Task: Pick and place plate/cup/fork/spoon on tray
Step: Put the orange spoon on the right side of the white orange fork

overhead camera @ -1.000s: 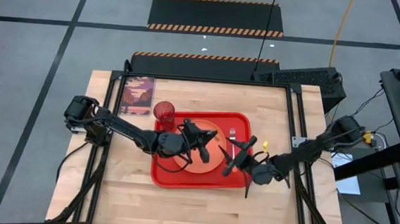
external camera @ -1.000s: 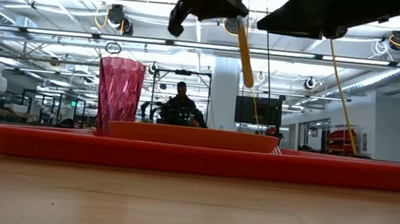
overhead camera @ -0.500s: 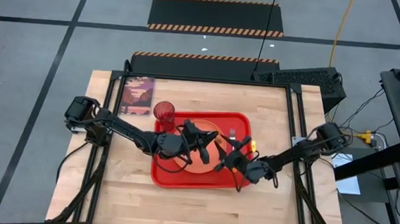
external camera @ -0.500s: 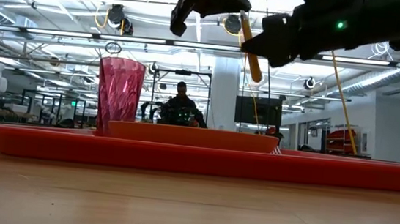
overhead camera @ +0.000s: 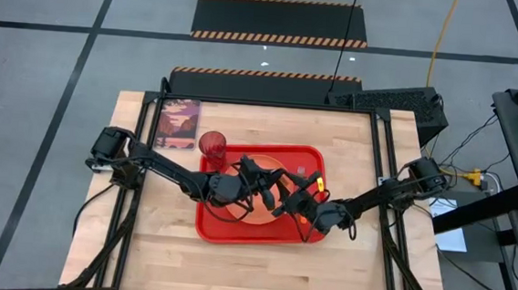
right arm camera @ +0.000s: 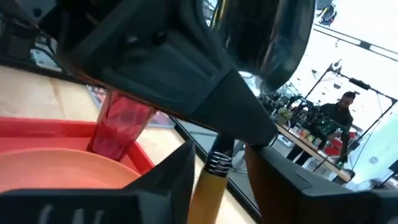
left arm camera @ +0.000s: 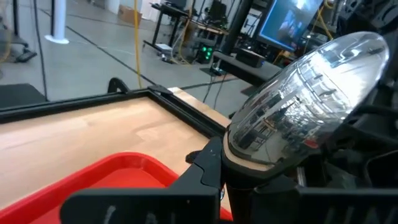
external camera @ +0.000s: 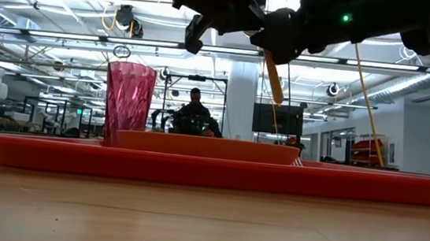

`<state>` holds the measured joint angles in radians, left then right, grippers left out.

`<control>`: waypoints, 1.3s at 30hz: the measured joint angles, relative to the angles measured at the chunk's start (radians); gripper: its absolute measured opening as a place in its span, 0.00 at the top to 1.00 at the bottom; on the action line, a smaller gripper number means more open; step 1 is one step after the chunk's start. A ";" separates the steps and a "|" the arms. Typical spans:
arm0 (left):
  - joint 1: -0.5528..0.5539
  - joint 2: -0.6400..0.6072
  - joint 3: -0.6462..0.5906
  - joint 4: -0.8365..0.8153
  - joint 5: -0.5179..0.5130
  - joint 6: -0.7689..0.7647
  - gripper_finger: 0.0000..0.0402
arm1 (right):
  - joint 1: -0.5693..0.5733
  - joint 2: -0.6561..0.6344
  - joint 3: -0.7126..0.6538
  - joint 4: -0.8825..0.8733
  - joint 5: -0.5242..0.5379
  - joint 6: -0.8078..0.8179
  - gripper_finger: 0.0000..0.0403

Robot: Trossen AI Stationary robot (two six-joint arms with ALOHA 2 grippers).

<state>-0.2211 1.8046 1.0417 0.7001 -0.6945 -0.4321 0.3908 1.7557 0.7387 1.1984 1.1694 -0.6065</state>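
The red tray (overhead camera: 212, 229) lies mid-table. The orange plate (overhead camera: 243, 210) and the fork (overhead camera: 301, 173) lie on it, and the dark red cup (overhead camera: 211, 145) stands at its far left corner. My left gripper (overhead camera: 272, 187) is shut on the spoon above the plate. The spoon's bowl (left arm camera: 305, 93) is up and its orange handle (external camera: 274, 79) slants down. My right gripper (overhead camera: 299, 205) is open. Its fingers stand on either side of the handle (right arm camera: 208, 186), and a gap shows beside the handle. My left gripper holds the spoon by its metal neck just under the bowl (right arm camera: 231, 138), pinched between the two fingers. The fingers hide the exact place. The spoon is lifted clear of the plate, bowl (right arm camera: 267, 37) uppermost, and the handle hangs tilted below.
A picture card (overhead camera: 177, 124) lies on the wood at the far left, beside the cup. Bare wood lies near and to the left of the tray. Both arms meet closely over the tray's right half. A person (external camera: 194, 110) stands in the room beyond.
My right gripper has moved toward the table's left edge, up to the spoon handle hanging under my left gripper. Its fingers now stand around the upper handle. The spoon has stayed nearly where it was.
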 joint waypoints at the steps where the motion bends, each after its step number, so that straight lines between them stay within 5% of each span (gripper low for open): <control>1: -0.001 0.001 0.000 0.000 -0.009 0.004 0.98 | 0.000 0.000 0.000 -0.002 0.001 -0.009 0.68; 13: 0.000 0.001 0.000 0.001 -0.017 0.008 0.97 | 0.002 0.000 0.000 -0.017 0.010 0.017 0.89; 23: -0.002 0.001 -0.001 -0.003 -0.001 0.011 0.95 | 0.009 0.000 0.000 -0.015 0.016 0.011 0.89; 33: -0.007 0.001 -0.001 0.011 0.018 0.028 0.99 | 0.010 0.000 0.000 -0.062 0.031 -0.004 0.71; 39: -0.008 0.001 -0.001 0.010 0.017 0.027 0.99 | 0.010 0.000 0.000 -0.068 0.029 0.008 0.75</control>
<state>-0.2295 1.8053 1.0405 0.7105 -0.6773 -0.4049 0.4011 1.7561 0.7387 1.1303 1.1982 -0.5980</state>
